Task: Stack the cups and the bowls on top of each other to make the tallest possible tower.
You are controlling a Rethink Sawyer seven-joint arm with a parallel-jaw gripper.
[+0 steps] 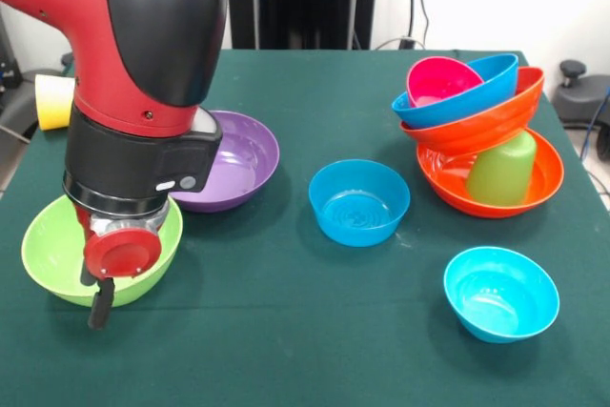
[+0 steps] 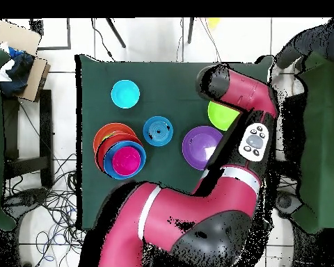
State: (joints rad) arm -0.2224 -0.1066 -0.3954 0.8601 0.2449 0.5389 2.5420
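Front view: pincer (image 1: 98, 307) low at lime green bowl (image 1: 52, 253), fingers open | tower (image 1: 481, 135) leans at counter's (image 1: 286, 331) right | yellow cup (image 1: 54, 100) at left edge

Eight bowls (image 1: 359, 201) show, plus two cups (image 1: 502, 170), one green and one yellow.

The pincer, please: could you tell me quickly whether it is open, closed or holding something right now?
Pincer: open; it hangs over the lime green bowl, with only one dark tip showing below the red wrist, and no object visible in it.
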